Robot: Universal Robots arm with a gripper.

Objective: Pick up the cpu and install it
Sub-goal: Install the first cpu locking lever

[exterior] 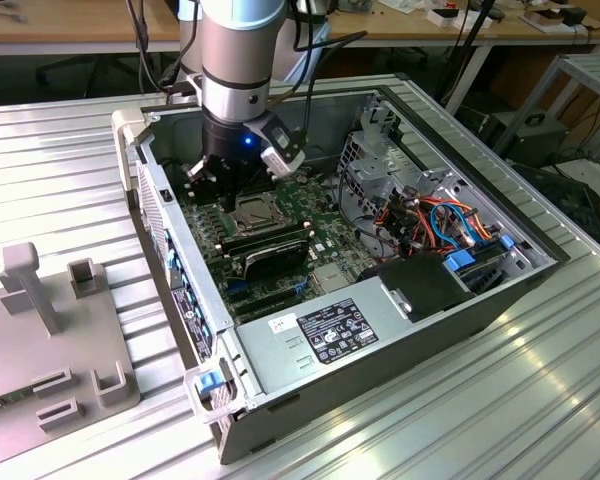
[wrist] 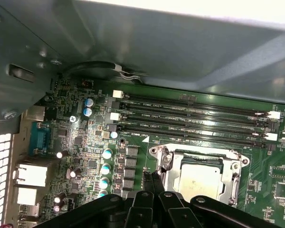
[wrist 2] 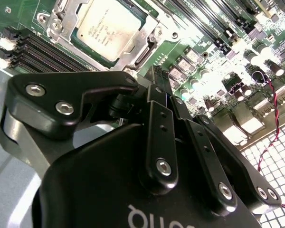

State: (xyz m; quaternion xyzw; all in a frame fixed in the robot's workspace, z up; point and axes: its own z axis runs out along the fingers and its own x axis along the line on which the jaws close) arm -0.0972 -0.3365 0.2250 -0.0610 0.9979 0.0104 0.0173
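CPU seated in socket, gripper clenched empty beside it.

The cpu (wrist 2: 109, 26) lies flat in its socket (wrist: 199, 173) on the motherboard (exterior: 280, 225) inside the open computer case (exterior: 380, 300) on the desk (exterior: 60, 150). The gripper (wrist 2: 154, 76) hangs just beside the socket, fingers (wrist: 154, 183) pressed together, grasping nothing. Memory slots (wrist: 194, 118) run alongside the socket.

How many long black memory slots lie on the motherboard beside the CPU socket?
4 memory slots, stacked parallel between the case wall and the CPU; none appear hidden in the first wrist view.
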